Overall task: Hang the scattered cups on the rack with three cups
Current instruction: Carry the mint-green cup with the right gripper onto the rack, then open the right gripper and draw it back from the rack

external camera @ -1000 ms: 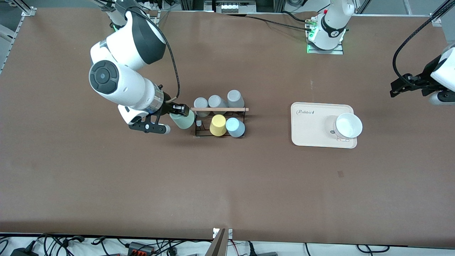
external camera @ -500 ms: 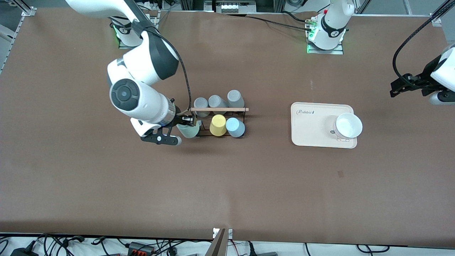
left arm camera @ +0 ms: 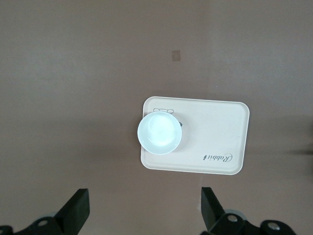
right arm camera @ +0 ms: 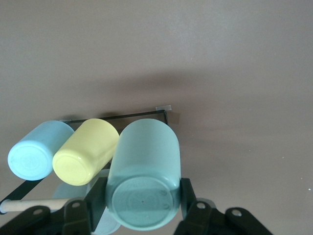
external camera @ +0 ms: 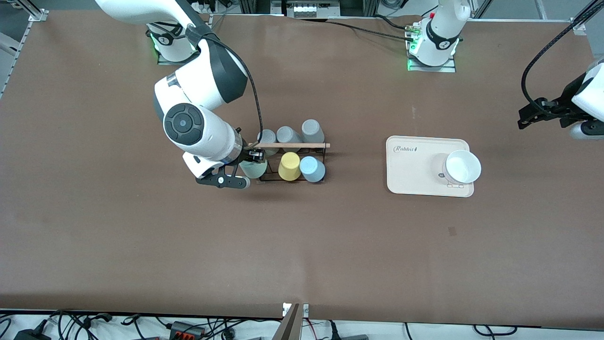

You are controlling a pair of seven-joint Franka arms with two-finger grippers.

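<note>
Change: right gripper (external camera: 253, 159), fingers clamped on mint cup (external camera: 253, 168), had carried it to the rack (external camera: 291, 145).
Left gripper (left arm camera: 142, 215): fingers apart, waiting.
Meaning: placement near.

The right claw (external camera: 248, 160) sits over the right-arm end of the rack (external camera: 291, 163), clamped on a cup (external camera: 253, 169) that hangs over that end's camera-side row. Beside the held cup, along the same row, comes a second cup (external camera: 289, 165), then a third (external camera: 312, 168) at the rack's end toward the left arm. Three more cups (external camera: 289, 135) line the rack's row farther from the front camera than the rod (external camera: 290, 145). The left claw (left arm camera: 142, 215) waits with fingers spread, high over the surface (external camera: 302, 245), out past the tray (external camera: 410, 174). A bowl (external camera: 463, 166) stands on that tray, at the end nearest the left claw.
</note>
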